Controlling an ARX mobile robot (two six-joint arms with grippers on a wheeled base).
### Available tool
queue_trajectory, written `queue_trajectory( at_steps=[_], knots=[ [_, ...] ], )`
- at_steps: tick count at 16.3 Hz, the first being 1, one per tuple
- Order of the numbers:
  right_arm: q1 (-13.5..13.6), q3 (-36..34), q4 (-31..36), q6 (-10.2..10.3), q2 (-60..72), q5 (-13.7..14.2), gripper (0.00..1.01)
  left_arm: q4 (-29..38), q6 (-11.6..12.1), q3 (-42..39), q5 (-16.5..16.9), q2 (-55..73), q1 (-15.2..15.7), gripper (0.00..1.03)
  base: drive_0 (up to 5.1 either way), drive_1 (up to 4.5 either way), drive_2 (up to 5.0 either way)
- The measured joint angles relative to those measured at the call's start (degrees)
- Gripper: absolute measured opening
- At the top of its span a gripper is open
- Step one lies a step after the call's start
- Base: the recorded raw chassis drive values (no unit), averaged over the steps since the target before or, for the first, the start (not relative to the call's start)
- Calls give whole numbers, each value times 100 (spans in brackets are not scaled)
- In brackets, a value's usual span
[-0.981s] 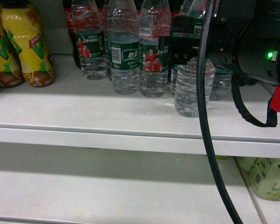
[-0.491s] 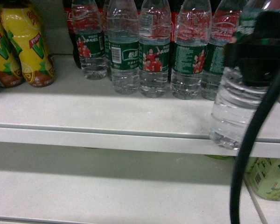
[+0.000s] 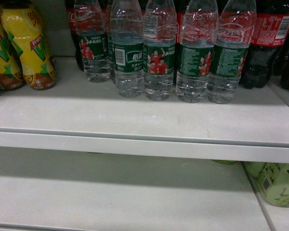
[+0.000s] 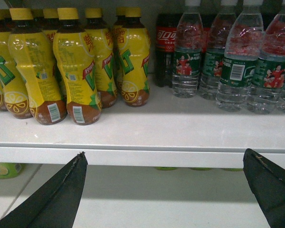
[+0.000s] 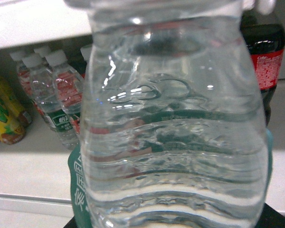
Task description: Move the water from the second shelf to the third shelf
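Observation:
A clear ribbed water bottle (image 5: 173, 123) with a green label fills the right wrist view. My right gripper (image 5: 173, 222) is shut on it, with only dark finger edges showing at the bottom corners; bottle and gripper are outside the head view. Behind it stand more water bottles (image 5: 57, 109) on a white shelf. In the head view several water bottles (image 3: 158, 53) stand in a row on the upper shelf (image 3: 135, 120). My left gripper (image 4: 165, 153) hangs open and empty in front of that shelf's front edge.
Yellow drink bottles (image 3: 26, 43) stand at the shelf's left and dark cola bottles (image 3: 267, 43) at its right. A lower white shelf (image 3: 111, 192) lies beneath, with pale green bottles (image 3: 279, 185) at its right end.
My right arm drew the held water bottle forward off the shelf and to the right, then left the head view. The row behind now shows in full.

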Motion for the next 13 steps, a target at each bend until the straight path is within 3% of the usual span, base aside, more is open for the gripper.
queue_trajectory(
  at_steps=[3, 5, 7, 8, 11, 13],
  knots=[
    [-793, -2, -470, 284, -643, -743, 42, 0, 0, 0, 0, 0, 0, 98, 0, 0, 0],
    [-1128, -2, -833, 428, -931, -1209, 42, 0, 0, 2, 2, 0, 0, 98, 0, 0, 0],
    [-1274, -2, -1038, 457, -1128, -1497, 42, 0, 0, 0, 0, 0, 0, 98, 0, 0, 0],
    [-1416, 22, -1174, 516, -1281, -1799, 42, 0, 0, 0, 0, 0, 0, 98, 0, 0, 0],
    [-1379, 63, -1427, 538, -1506, -1926, 42, 0, 0, 0, 2, 0, 0, 98, 0, 0, 0],
    [-1108, 68, -1613, 540, -1611, -1928, 42, 0, 0, 0, 2, 0, 0, 98, 0, 0, 0]
  ],
)
